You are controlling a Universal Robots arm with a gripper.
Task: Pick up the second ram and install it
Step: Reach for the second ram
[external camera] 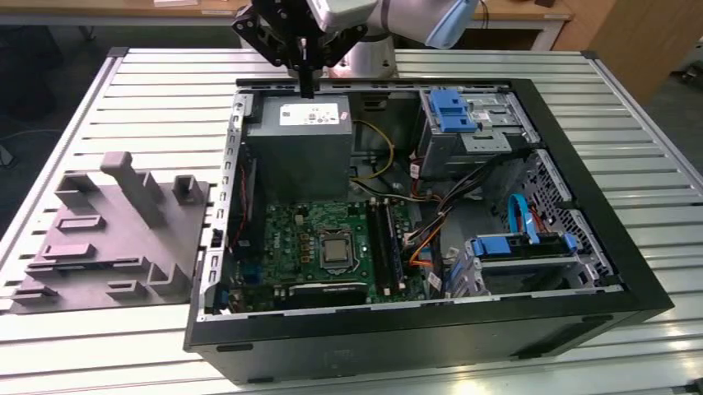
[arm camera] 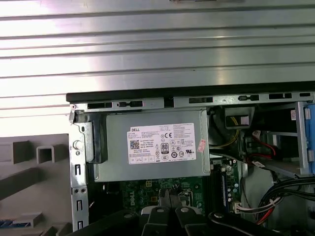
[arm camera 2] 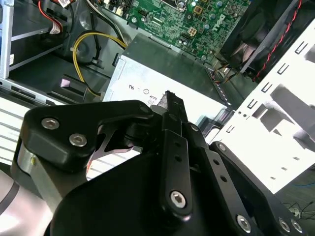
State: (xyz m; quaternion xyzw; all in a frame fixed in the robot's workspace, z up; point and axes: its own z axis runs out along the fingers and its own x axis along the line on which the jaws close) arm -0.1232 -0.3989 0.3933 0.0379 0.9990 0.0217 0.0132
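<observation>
My gripper (external camera: 306, 85) hangs over the far rim of the open computer case (external camera: 615, 271), just above the grey power supply (external camera: 296, 148). Its two black fingers are shut together with nothing between them, in both wrist views (arm camera: 170, 192) (arm camera 2: 170, 98). The green motherboard (external camera: 318, 239) lies below the power supply, with long black memory slots (external camera: 381, 234) beside the processor socket. I cannot make out the second ram. A bluish strip (arm camera: 14, 223) lies in the grey fixture, and I cannot tell what it is.
A grey moulded fixture (external camera: 110, 239) with posts and pockets lies on the slatted metal table (external camera: 143, 82) at the exterior view's left. Blue drive brackets (external camera: 450, 107), a drive cage (external camera: 522, 251) and loose cables (external camera: 439, 222) fill the case's other side.
</observation>
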